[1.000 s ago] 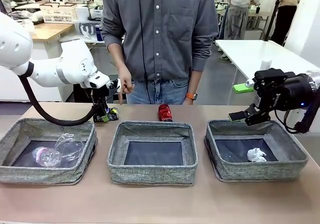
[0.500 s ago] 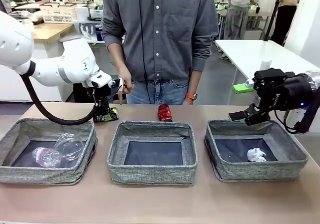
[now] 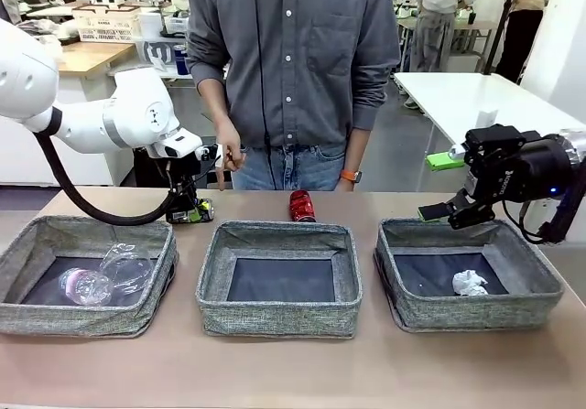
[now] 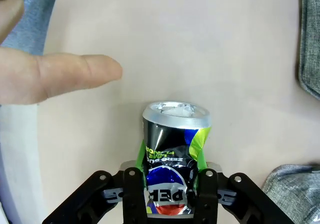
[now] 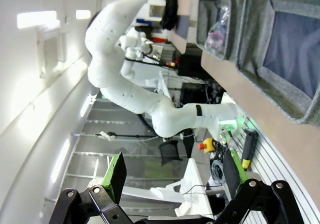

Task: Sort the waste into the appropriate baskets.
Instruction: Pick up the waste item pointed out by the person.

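My left gripper [image 4: 171, 159] is closed tight on the crushed black printed can [image 4: 175, 134], just behind the far right corner of the left basket [image 3: 82, 317]. My right gripper [image 5: 175, 170] hangs wide open and empty over the far rim of the right basket [image 3: 476, 316]. The crushed red can [image 3: 301, 205] sits behind the middle basket [image 3: 275, 317].

A robotics lab: white worktable [image 3: 476, 98], wooden bench [image 3: 87, 59] with stacked crates [image 3: 105, 26], other people [image 3: 439, 16] at stations farther back.
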Robot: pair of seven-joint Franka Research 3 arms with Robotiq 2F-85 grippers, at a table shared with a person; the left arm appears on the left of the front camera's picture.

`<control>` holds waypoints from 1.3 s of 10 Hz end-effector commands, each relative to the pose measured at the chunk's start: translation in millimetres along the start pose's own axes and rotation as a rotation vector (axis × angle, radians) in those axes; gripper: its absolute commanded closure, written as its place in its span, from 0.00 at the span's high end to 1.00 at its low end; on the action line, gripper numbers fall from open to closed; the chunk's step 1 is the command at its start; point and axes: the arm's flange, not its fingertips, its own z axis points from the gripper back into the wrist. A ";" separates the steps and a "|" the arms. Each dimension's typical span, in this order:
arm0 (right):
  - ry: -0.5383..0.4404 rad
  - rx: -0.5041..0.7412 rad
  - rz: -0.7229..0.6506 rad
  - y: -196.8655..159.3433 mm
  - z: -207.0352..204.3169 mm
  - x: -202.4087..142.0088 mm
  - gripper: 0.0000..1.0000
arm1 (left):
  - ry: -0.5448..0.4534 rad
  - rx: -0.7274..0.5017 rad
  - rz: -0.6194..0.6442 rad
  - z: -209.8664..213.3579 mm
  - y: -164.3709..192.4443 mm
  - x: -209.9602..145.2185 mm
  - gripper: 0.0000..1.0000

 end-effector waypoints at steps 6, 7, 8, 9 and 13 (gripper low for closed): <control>-0.003 0.012 0.019 1.6 0.3 -0.1 1.00 | 0.070 0.147 0.093 153.7 -104.6 18.8 0.00; -0.003 0.012 0.019 1.6 0.3 -0.1 1.00 | 0.107 0.050 0.102 168.4 -140.0 24.3 0.00; -0.003 0.012 0.019 1.6 0.3 -0.1 1.00 | 0.159 -0.024 0.267 177.1 -172.5 30.5 0.00; -0.003 0.012 0.019 1.6 0.3 -0.1 1.00 | 0.121 -0.004 0.430 180.9 -207.7 38.9 0.00; -0.003 0.012 0.019 1.6 0.3 -0.1 1.00 | 0.134 0.005 0.376 188.8 -219.1 42.5 0.00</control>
